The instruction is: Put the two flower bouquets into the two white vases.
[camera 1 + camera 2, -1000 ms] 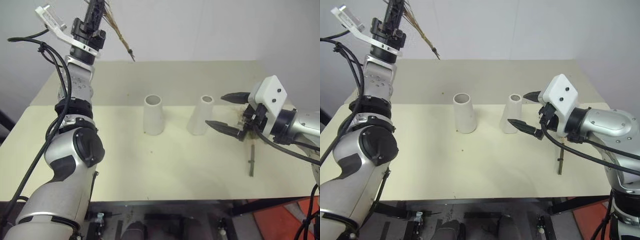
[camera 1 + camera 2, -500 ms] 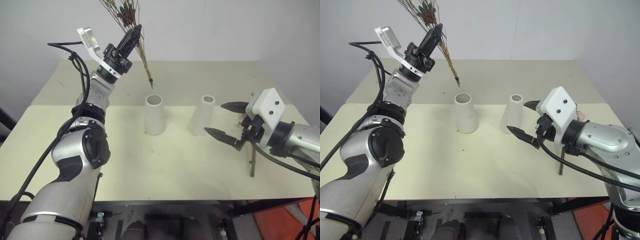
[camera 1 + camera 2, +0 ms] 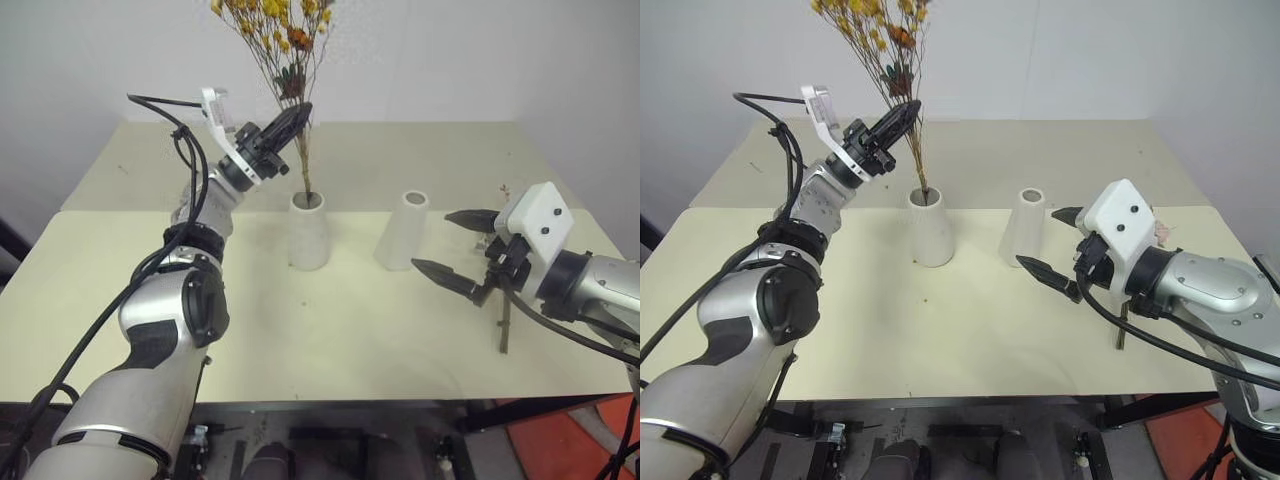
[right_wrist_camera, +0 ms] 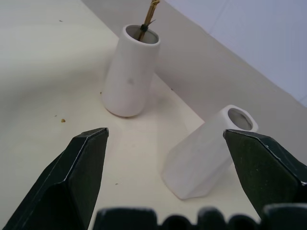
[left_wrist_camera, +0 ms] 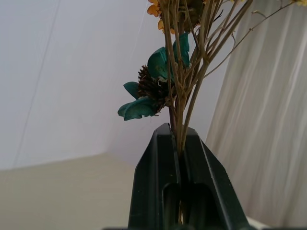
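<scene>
Left pincer [image 3: 296, 112] clamped on yellow bouquet [image 3: 282, 40], stems near upright, tips inside left vase [image 3: 308, 230] mouth. Right pincer [image 3: 445, 243] wide, empty, just beside right vase [image 3: 402, 231]; second bouquet's stem [image 3: 504, 325] lies on counter [image 3: 330, 340] under right arm.

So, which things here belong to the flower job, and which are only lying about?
Belong: yellow bouquet, shut in the left fingers, stems in the left vase; right vase, empty; second bouquet's stem, behind the open right fingers.
Lying about: table; crumbs on it; orange thing below the table.
</scene>
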